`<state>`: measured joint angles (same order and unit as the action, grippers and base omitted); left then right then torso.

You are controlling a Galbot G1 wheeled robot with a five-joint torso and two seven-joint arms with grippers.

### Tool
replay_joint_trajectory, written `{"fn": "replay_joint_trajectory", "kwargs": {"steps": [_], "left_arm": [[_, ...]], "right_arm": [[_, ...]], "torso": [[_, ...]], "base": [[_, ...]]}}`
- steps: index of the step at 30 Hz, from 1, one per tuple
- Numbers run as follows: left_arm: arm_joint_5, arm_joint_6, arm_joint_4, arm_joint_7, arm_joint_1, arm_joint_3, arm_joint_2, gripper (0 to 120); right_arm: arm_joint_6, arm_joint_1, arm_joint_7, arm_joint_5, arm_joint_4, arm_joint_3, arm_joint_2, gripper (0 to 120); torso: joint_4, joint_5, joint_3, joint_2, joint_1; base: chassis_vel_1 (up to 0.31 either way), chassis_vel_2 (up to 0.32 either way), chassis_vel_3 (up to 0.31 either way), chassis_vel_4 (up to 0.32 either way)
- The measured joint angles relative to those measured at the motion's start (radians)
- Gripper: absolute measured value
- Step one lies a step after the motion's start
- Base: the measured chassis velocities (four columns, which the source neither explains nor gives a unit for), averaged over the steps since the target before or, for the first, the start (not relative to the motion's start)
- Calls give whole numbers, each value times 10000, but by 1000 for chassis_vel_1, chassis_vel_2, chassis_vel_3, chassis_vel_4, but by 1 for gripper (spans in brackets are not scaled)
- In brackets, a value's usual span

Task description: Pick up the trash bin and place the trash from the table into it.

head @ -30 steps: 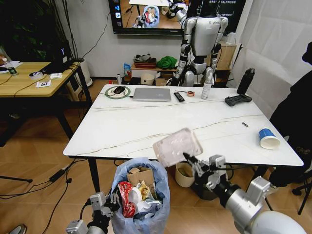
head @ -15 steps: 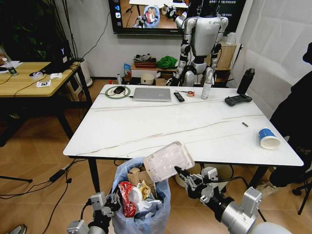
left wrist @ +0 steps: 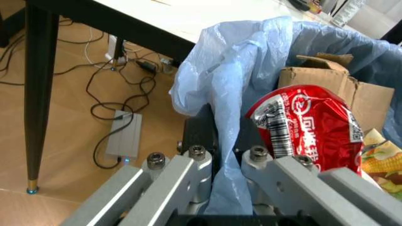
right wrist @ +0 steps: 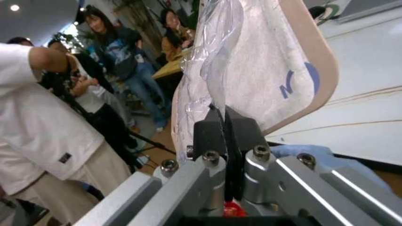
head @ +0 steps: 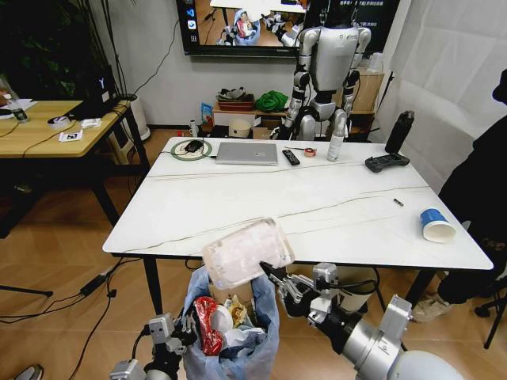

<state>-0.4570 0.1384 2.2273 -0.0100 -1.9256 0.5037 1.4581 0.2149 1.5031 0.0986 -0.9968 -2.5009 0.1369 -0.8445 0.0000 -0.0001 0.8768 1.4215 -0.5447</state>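
Our right fingers [right wrist: 224, 123] are pinched shut on the edge of the clear pack [head: 247, 252], which tilts in the air just above the bin [head: 230, 324] and over the near edge of the worktop [head: 238, 198]; the right gripper [head: 279, 283] reaches in from the lower right. In the right wrist view the pack [right wrist: 251, 66] rises from between the fingers, its clear film over a white backing. Our left fingers [left wrist: 201, 155] are closed on the bin's light-blue bag [left wrist: 232, 94] at its rim, with the left gripper [head: 184, 326] low at the bin's left side. Inside the bin we see a red wrapper [left wrist: 308, 127], brown cardboard [left wrist: 320, 80] and a yellow wrapper [left wrist: 383, 157]. The bin sits below the worktop's near edge. On the worktop's right side, well apart from us, a blue-white cup [head: 436, 225] lies on its side.
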Motion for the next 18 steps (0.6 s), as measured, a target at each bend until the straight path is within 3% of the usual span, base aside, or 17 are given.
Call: {"fn": "replay_joint_trajectory", "kwargs": {"steps": [18], "left_arm": [[58, 10, -78, 2, 38, -21, 118, 0]], "right_arm": [[-203, -479, -218, 731, 1535, -1204, -656, 0]], "torso": [[0, 0, 0, 0, 0]], "base": [[0, 0, 0, 0]]}}
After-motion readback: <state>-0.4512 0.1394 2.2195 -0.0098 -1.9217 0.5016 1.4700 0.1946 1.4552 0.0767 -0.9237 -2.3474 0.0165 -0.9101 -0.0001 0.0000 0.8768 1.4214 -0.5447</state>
